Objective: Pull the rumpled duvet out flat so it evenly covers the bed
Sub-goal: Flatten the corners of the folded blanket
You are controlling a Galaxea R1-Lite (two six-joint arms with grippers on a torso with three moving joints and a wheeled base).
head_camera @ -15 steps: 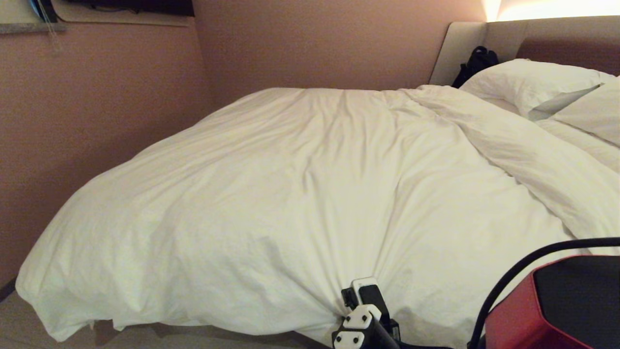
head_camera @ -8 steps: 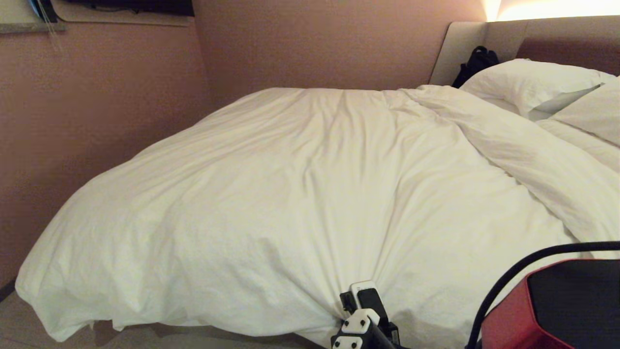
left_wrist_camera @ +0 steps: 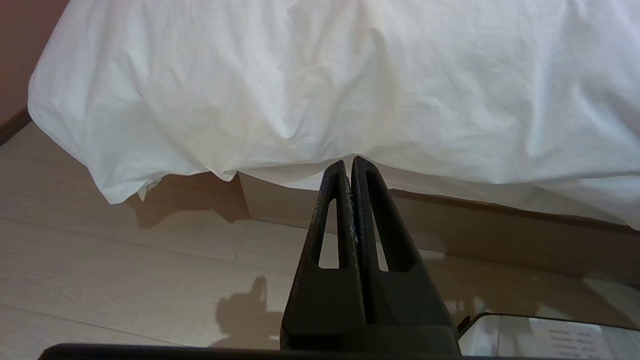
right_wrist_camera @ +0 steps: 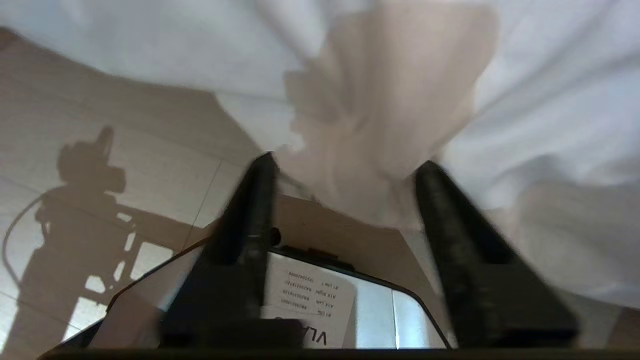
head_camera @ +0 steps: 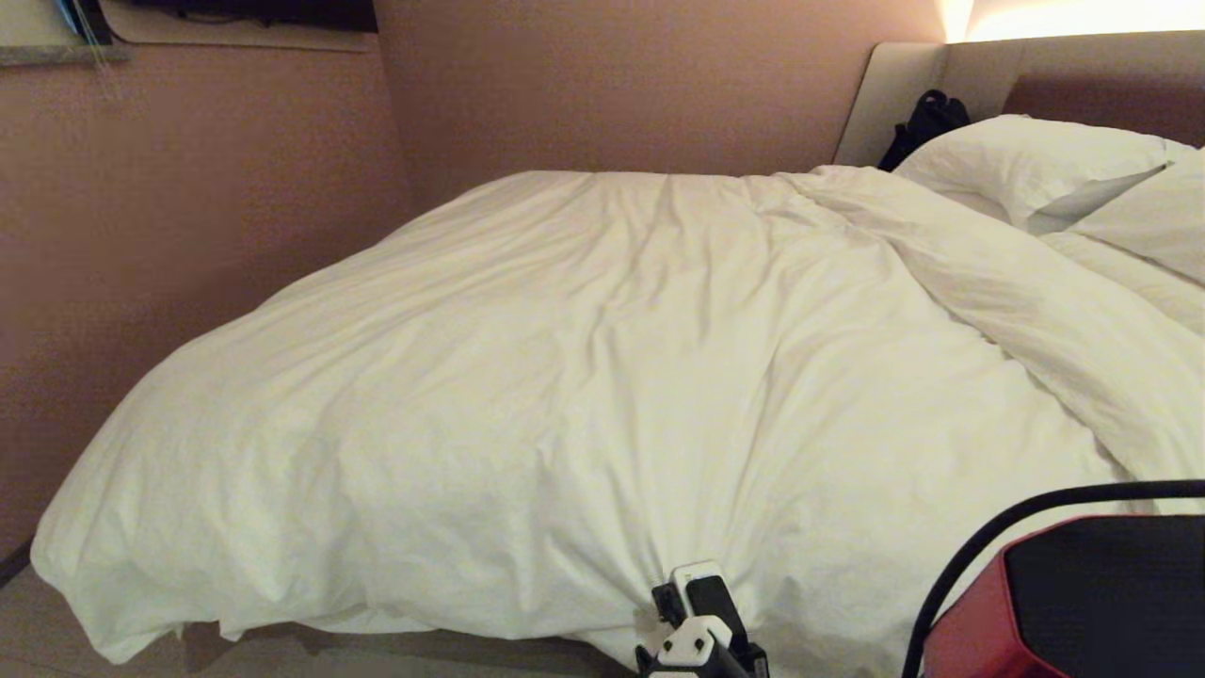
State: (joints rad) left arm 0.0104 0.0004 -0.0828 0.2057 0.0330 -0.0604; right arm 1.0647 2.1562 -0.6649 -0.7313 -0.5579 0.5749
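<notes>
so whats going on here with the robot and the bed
The robot is making the bed. Its right gripper is at the near edge of the duvet, jaws standing apart around a bunched fold of cloth, so the grip looks released. The left gripper is shut on nothing, hanging low by the bed's near side. The duvet covers most of the mattress but is creased, with a thick fold running toward the pillows.
</notes>
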